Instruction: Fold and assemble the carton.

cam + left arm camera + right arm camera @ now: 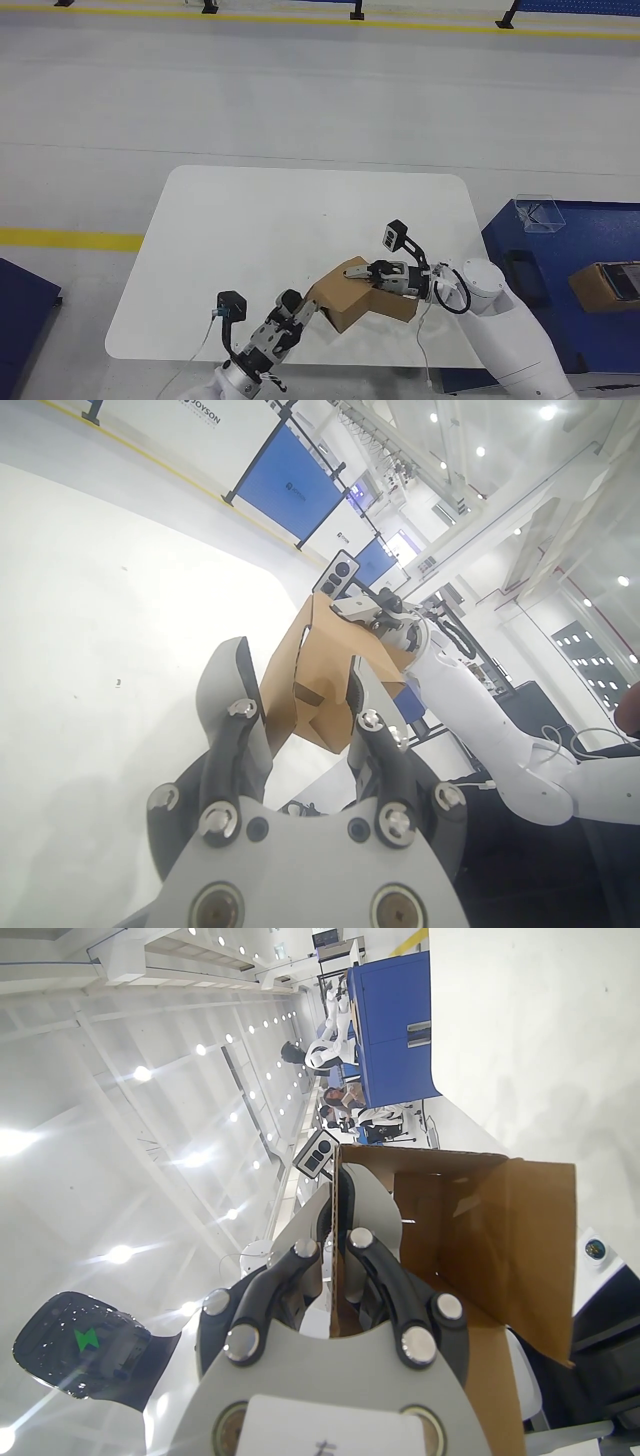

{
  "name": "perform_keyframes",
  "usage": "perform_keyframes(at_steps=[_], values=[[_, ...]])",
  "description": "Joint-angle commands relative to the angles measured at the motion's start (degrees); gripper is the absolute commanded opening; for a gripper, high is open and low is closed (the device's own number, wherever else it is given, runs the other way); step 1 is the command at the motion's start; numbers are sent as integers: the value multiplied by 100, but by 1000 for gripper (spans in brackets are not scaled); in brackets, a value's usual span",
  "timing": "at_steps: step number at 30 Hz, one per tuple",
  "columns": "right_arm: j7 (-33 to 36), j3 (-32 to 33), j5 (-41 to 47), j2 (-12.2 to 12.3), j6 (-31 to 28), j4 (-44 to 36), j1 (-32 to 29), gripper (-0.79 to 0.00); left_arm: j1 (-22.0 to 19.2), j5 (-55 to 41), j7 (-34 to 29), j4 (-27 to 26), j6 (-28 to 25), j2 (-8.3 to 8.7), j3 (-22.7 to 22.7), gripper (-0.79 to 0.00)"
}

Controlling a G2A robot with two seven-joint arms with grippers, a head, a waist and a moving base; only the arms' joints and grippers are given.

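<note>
At the fingertips of your right gripper [336, 1208], a thin cardboard wall of the carton [480, 1238] is pinched edge-on, one finger on each face, the jaws drawn narrow. Outward from the grip, the carton opens toward the wrist camera, showing its brown interior and one spread flap. Your left gripper [299, 657] has its fingers [225, 685] spread wide, with the carton's closed end lying between their tips; you cannot tell whether they touch it. Seen from above, the carton sits tilted near the front edge of the white table [260, 240], between the two arms. Beside the table on the right stands a blue cabinet [560, 260] bearing a clear container [535, 212]. A yellow floor line [70, 240] runs off to the left. The pinched wall hides part of the right gripper's inner finger, and the carton's underside is hidden.
</note>
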Motion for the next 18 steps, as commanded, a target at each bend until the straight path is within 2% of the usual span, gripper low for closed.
perform_keyframes(at_steps=[1,14,18], values=[[12,9,16,2,1,-5,-8,-785,-20,49,-12,19,41,-1,24,-465],[131,65,147,16,6,-63,-69,-785,-128,275,152,146,225,-18,166,-496],[117,28,80,17,16,-81,-81,-785,-106,312,213,133,131,-17,221,-539]])
